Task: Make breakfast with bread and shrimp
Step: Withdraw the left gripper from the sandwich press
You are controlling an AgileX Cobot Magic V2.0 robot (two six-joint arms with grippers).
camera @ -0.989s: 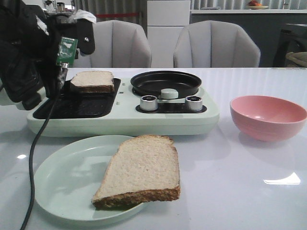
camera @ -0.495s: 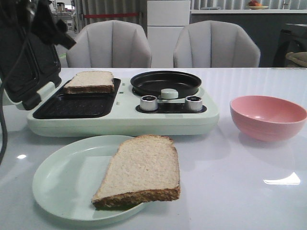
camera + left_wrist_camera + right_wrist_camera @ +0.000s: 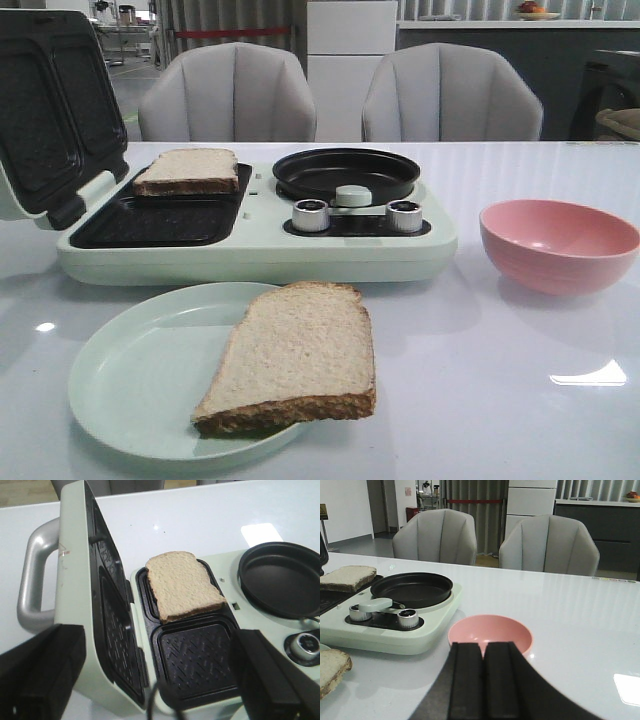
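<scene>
Only the left wrist view shows the left hand (image 3: 160, 680) spread apart above the pale beige toasting bread slice (image 3: 184, 585). The right hand (image 3: 482, 680), pressed together, faces the round pink bowl (image 3: 492, 632); the front view shows neither hand.

We've got a glossy white tabletop (image 3: 520, 420) picking up bright overhead-light glare near its right edge, with two grey upholstered chairs (image 3: 228, 92) (image 3: 452, 92) pushed up along its far edge. Behind them we see a white cabinet (image 3: 351, 40), grey vertical curtains (image 3: 225, 22) with a red bar across, and a dark counter (image 3: 500, 45) with a white top carrying a plate of fruit (image 3: 532, 10). Right wrist view shows a white wall (image 3: 342, 510) and grey floor (image 3: 357, 545) at far left.
</scene>
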